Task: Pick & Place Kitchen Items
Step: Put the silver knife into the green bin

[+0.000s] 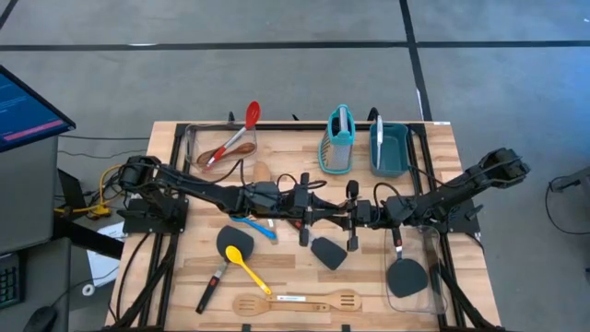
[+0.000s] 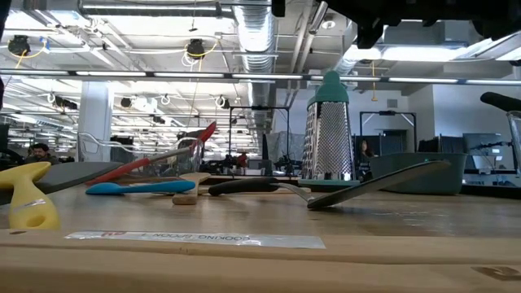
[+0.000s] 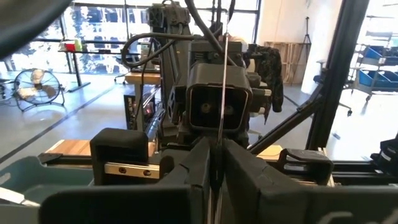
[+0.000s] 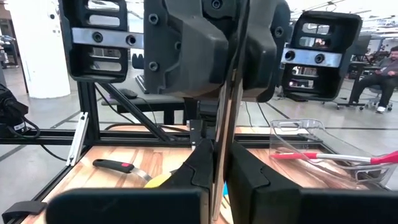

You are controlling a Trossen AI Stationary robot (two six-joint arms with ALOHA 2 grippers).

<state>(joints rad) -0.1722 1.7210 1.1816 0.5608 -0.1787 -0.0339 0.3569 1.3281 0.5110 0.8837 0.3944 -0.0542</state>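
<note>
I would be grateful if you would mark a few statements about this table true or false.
1. The teal box grater stands upright. True.
2. The red spoon lies in the teal bin. False: it lies in the clear container at the back left.
3. The wooden slotted spatula lies near the table's front edge. True.
4. The left gripper is wide open. False: its fingers and those of the right gripper are shut on a thin utensil between them.
5. The yellow spoon lies on the bare table. True.
</note>
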